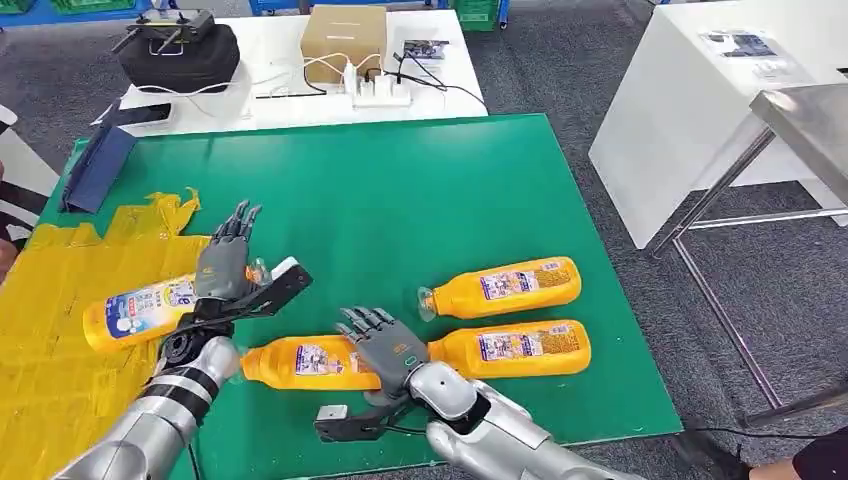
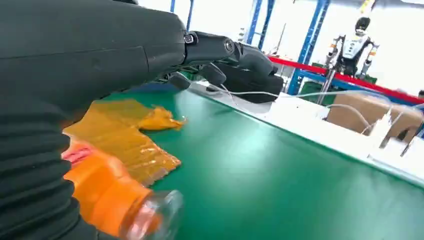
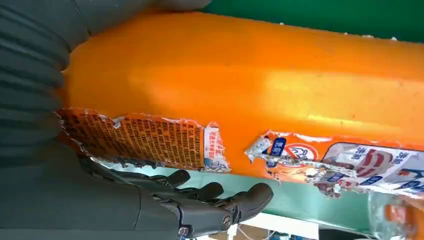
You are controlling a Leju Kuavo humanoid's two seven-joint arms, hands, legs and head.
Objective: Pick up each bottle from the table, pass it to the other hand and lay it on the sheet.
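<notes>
An orange bottle (image 1: 140,310) lies on the yellow sheet (image 1: 60,300), its clear cap reaching onto the green mat (image 1: 400,200). My left hand (image 1: 225,255) hovers over its neck with fingers stretched out, holding nothing; the left wrist view shows that bottle (image 2: 105,192) under the wrist. My right hand (image 1: 385,345) lies over a second orange bottle (image 1: 300,360) on the mat. In the right wrist view this bottle (image 3: 250,85) sits against the palm, with the fingers (image 3: 215,200) extended past it. Two more orange bottles (image 1: 510,285) (image 1: 520,345) lie to the right.
A blue folder (image 1: 95,165) lies at the mat's far left corner. Behind the mat a white table holds a black bag (image 1: 180,50), a cardboard box (image 1: 342,40) and a power strip (image 1: 380,95). A white table (image 1: 690,100) and a metal table (image 1: 800,110) stand at the right.
</notes>
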